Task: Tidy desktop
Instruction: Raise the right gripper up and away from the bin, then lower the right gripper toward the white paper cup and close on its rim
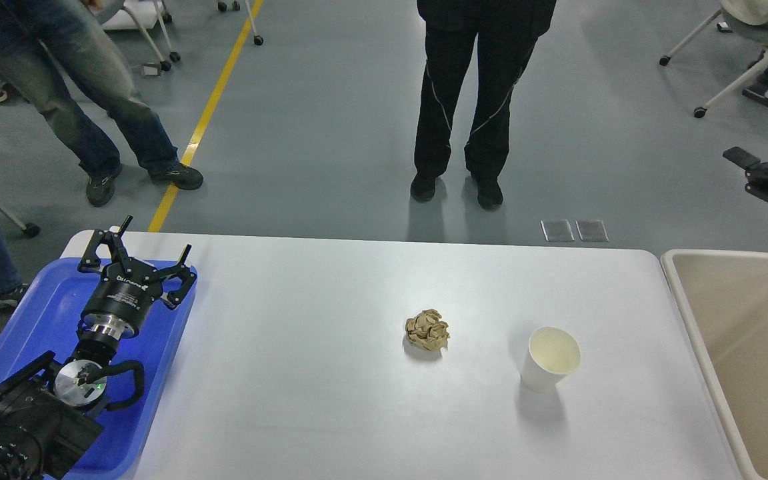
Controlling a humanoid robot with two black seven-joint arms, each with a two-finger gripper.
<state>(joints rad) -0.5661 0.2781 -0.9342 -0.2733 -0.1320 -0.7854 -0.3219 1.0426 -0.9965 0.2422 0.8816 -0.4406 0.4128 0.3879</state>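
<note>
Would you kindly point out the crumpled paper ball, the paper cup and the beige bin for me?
crumpled paper ball (427, 330), head view, on the middle of its brown wad.
paper cup (544, 373), head view, on its white outer wall.
beige bin (694, 320), head view, on its left rim.

I see the desktop (304, 400): large white rectangular top, smooth, slightly glossy, rounded far corners; it fills most of my lower view, far edge running straight across mid-frame against grey floor; near edge cut off by the frame; left end partly covered, right end stops just short of the frame's right side; surface looks flat, level, clean, faint shadows near the centre-right.
</note>
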